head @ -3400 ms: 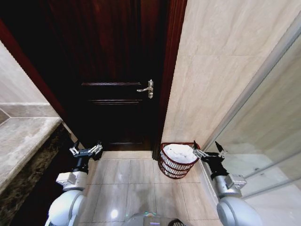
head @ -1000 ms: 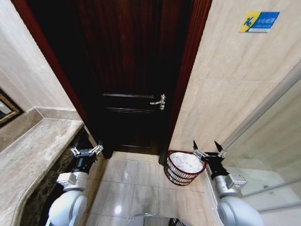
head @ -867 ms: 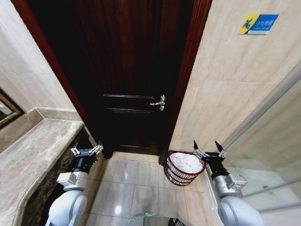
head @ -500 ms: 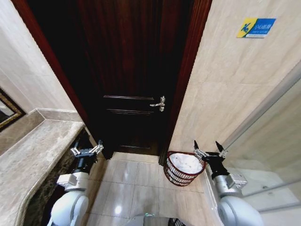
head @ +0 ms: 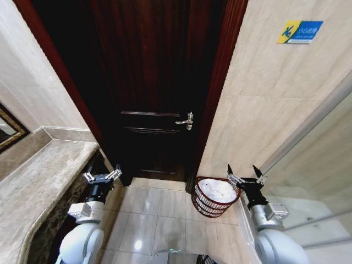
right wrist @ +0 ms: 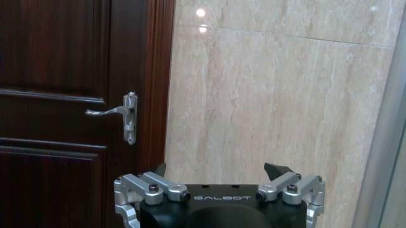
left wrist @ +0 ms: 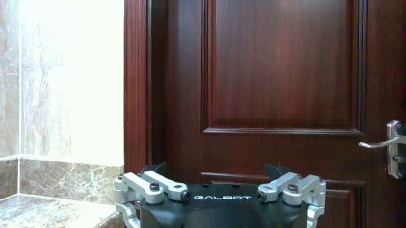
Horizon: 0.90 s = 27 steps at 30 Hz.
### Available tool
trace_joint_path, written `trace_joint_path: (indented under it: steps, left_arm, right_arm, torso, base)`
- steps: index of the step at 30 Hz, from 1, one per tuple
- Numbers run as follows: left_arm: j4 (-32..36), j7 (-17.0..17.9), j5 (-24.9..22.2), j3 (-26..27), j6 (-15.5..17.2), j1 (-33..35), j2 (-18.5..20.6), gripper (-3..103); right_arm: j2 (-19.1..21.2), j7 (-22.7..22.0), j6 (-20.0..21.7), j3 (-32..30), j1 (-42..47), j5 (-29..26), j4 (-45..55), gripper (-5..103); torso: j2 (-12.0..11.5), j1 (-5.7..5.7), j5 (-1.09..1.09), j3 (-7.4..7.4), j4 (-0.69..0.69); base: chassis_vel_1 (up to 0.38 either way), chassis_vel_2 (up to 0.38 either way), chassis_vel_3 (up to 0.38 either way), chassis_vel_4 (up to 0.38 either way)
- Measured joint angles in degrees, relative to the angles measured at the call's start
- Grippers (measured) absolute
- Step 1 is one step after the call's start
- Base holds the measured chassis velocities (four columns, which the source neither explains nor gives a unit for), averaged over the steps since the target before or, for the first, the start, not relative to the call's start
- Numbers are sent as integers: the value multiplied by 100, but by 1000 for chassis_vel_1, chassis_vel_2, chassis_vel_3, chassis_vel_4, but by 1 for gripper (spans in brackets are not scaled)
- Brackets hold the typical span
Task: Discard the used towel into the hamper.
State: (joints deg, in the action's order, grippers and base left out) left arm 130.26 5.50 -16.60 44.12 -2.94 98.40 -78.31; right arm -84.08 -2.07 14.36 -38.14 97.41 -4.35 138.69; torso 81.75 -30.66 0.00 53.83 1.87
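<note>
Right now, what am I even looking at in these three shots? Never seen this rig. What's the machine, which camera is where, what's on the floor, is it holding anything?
It is a wheeled robot with two arms, standing in a tiled bathroom and facing a dark wooden door.

The wide shot comes from its head, looking forward and down. The left tool is beside a stone counter; the right tool is next to the glass partition. Both are open and empty, held raised in front of the body.

The other two shots come from cameras on each wrist, so you see the tool's own fingers at the bottom edge. The left one looks at the door, the right one at the door handle and the beige wall.

On the floor by the door frame stands the hamper, a red wire basket, with a white towel lying inside.
</note>
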Motion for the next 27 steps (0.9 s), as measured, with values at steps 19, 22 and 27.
trace_joint_path:
  steps: [19,22,27]
  left_arm:
    - [2,0,1,2,5,0,0,100]
    - [2,0,1,3,5,1,0,100]
    - [2,0,0,3,6,0,0,100]
  right_arm:
    - [0,-3,0,0,0,2,0,100]
    - [0,-3,0,0,0,2,0,100]
    - [0,-3,0,1,0,1,-1,100]
  torso:
    - [-25,13,0,-15,0]
    - [-27,13,0,-15,0]
    - [-32,13,0,-17,0]
  base:
    - [2,-3,-2,2]
    - [0,0,0,0]
    - [0,0,0,0]
